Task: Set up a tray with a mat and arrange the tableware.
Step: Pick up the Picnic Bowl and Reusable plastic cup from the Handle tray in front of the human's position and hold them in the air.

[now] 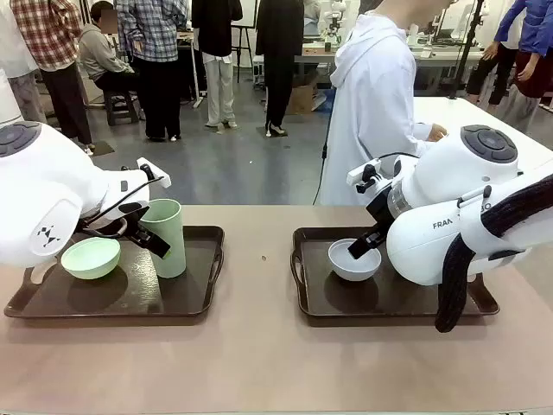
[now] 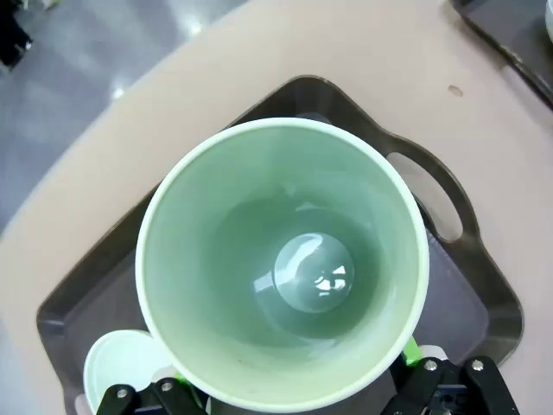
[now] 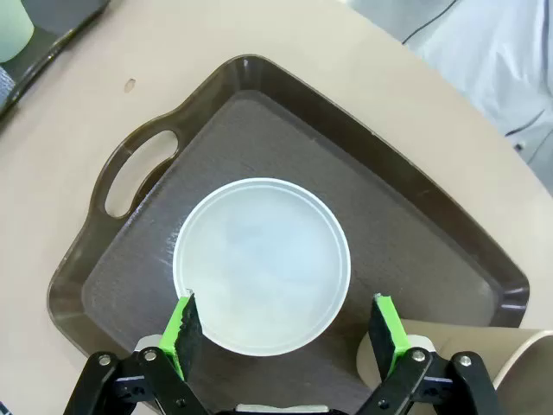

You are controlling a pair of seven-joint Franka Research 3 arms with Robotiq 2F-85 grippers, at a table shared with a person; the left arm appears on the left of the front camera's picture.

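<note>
On the right-hand dark brown plastic tray (image 3: 406, 233), the small white round bowl (image 3: 259, 259) sat inside the released right gripper (image 3: 285, 324). Left of that tray, the released left gripper (image 2: 289, 380) straddled the tall pale green cup (image 2: 285, 251). Arranging judged underway; next calls for squarely closing.

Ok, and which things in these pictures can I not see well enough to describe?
- Tan cup, right wrist view: cut off by the lower right corner; upright or lying, cannot tell.
- Left fingers, left wrist view: the pale green cup hides their tips; contact cannot be told.
- Pale green bowl, same view: lower part behind a gripper finger.
- Dark speck, front view: too small to identify.
</note>
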